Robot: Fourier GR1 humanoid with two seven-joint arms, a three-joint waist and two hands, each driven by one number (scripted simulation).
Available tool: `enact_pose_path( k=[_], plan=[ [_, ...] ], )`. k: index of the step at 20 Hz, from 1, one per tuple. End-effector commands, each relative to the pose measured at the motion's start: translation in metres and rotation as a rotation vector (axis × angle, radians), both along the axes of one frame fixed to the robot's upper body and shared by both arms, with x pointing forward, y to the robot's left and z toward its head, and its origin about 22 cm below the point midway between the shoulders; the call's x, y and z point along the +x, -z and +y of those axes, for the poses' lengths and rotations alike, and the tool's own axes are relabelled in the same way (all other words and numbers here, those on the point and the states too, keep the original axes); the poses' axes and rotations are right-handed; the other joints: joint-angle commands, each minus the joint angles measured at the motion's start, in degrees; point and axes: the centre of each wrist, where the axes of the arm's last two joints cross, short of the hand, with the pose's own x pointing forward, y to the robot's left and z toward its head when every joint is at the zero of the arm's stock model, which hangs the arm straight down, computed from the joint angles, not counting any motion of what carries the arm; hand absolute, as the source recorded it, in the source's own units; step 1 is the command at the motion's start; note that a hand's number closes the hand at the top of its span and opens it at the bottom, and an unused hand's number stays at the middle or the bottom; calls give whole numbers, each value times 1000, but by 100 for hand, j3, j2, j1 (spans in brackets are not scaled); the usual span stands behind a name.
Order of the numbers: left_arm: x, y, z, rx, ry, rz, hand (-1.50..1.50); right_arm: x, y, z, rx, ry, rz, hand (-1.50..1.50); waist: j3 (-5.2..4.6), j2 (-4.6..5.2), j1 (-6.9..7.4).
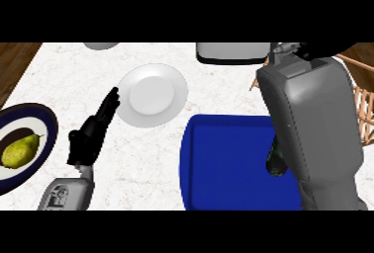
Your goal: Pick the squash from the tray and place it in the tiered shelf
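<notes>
A dark green squash (276,162) lies at the right side of the blue tray (226,168), mostly hidden behind my right forearm. That forearm runs up over the tray. My right hand (315,50) shows only as a black shape at the top edge, far above the squash and beside the wooden tiered shelf (361,101). The shelf's slats show at the right edge, and a small piece shows left of the forearm. My left hand (93,129) rests open on the counter left of the tray, fingers pointing up.
A white plate (153,95) sits above the tray's left corner. A dark blue-rimmed plate (36,126) with a yellow-green fruit (20,149) is at the left edge. A grey vessel (232,53) stands at the top, with another grey item (101,45) at top left.
</notes>
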Motion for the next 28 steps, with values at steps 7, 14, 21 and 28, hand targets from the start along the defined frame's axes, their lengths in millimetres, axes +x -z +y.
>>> enact_pose_path(
  k=[7, 14, 21, 28],
  plan=[
    [-2, 10, -4, -4, 6, -6, 0, 15, -12, -47, -6, 185, 67, 150, 1, 22, 29],
    [-7, 2, -12, -6, 4, -21, 0, 29, 9, -80, -67, 229, 108, 150, 3, 22, 43],
    [-11, 8, -11, -2, 12, -16, 0, 54, 15, -117, -193, 192, 120, 150, 3, 34, 71],
    [-3, 2, -12, -6, 7, -12, 0, 48, 23, -137, -28, 104, -181, 150, 9, 45, 75]
  ],
)
